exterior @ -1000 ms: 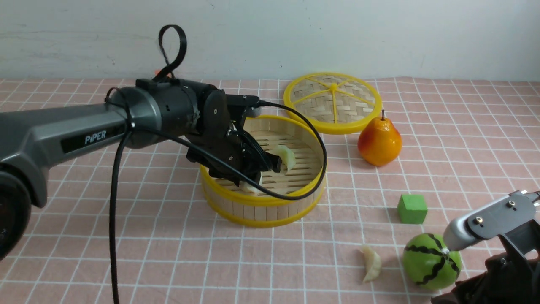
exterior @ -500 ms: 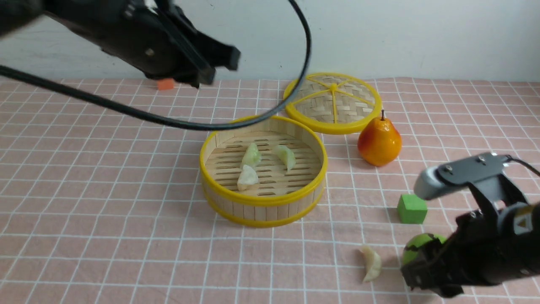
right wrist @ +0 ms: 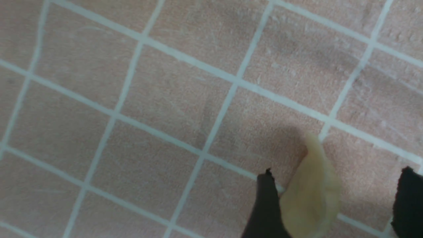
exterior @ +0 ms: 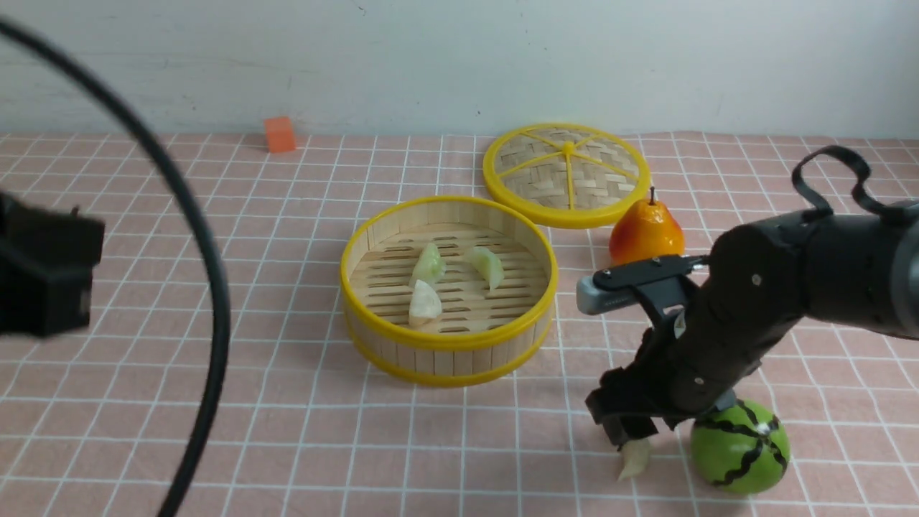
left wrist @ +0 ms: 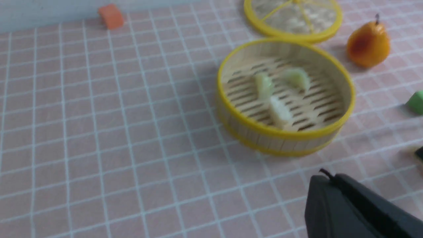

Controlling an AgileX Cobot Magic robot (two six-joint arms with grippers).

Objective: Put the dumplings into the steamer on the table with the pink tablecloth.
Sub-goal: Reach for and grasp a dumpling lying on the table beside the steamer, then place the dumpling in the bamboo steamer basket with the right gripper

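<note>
The steamer [exterior: 446,359] stands mid-table on the pink tablecloth [exterior: 251,402] with three dumplings [exterior: 425,300] on its slatted floor. It also shows in the left wrist view [left wrist: 284,142]. The fourth dumpling [exterior: 635,458] lies on the cloth at the front right. My right gripper [exterior: 626,432] is down over it, open. In the right wrist view the dumpling [right wrist: 310,198] lies between the fingers [right wrist: 266,205], touching one and apart from the other. My left gripper [left wrist: 330,180] is shut and empty, well back from the steamer at the left.
The flat woven lid [exterior: 567,172] lies behind the steamer, with a pear [exterior: 646,240] to its right. A green striped ball [exterior: 739,445] sits right beside the right gripper. An orange cube [exterior: 279,134] is far back left. A green cube [left wrist: 416,102] shows in the left wrist view. The left arm's cable [exterior: 208,287] arcs at the left.
My left arm rose out of the steamer and drew back left, leaving a third dumpling inside. My right arm swung in from the lower right and came down over the dumpling on the cloth.
</note>
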